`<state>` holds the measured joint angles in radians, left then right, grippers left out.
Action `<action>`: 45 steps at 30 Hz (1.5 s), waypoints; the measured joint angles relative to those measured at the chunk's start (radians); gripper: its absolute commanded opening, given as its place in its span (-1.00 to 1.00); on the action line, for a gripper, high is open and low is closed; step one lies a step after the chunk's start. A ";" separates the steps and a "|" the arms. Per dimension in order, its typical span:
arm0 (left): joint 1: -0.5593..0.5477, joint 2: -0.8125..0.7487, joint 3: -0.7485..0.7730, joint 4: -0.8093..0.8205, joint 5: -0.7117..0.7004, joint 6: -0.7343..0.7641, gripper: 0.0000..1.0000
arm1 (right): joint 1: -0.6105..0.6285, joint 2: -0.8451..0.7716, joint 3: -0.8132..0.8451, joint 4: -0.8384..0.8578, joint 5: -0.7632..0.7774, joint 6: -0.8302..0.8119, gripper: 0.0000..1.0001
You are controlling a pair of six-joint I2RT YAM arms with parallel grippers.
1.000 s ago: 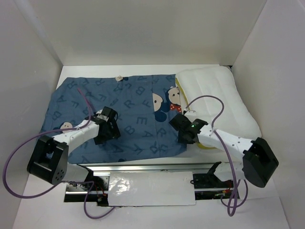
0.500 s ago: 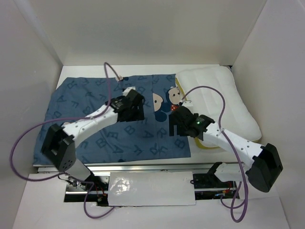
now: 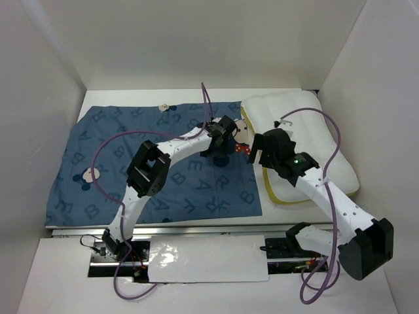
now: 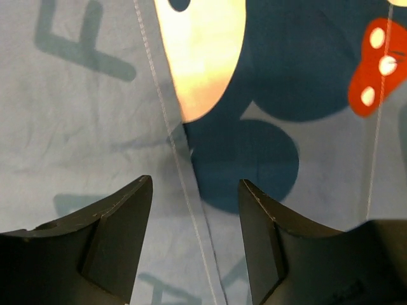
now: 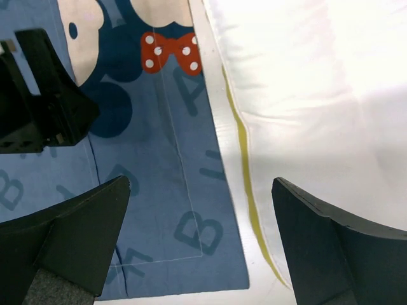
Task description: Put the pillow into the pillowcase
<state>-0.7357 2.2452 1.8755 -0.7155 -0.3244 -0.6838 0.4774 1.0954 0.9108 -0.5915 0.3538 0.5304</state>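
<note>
Now both grippers hang over the pillowcase's right hem, jaws apart and empty.
Left gripper point(image 4: 196, 184) has its fingers spread above a stitched seam, with a mouse face and red dotted bow at 12 to 2 o'clock; right gripper point(image 5: 201, 184) is spread wide, straddling the hem and the yellow band point(image 5: 245, 184). Dark letters A, B, R and E read on the blue pillowcase point(image 3: 150, 163). A second ago the left arm sat at the cloth's left centre; it has since reached across to the right end, and the cloth lies flatter. The pillow point(image 3: 308, 137) lies outside, at 3 o'clock of the case, near the right wall point(image 3: 386, 98).
</note>
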 measured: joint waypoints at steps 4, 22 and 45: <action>0.000 0.038 0.017 -0.024 -0.009 -0.009 0.37 | -0.064 -0.018 -0.003 0.002 -0.052 -0.029 1.00; 0.015 0.046 0.016 -0.090 -0.089 -0.057 -1.00 | -0.201 -0.044 -0.110 0.068 -0.194 -0.103 1.00; 0.015 -0.267 -0.115 -0.055 -0.134 -0.035 -1.00 | -0.561 0.732 0.665 0.142 -0.239 -0.267 1.00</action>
<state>-0.7208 1.9785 1.7603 -0.7708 -0.4583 -0.7185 -0.0834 1.8278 1.5753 -0.4496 0.1150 0.2638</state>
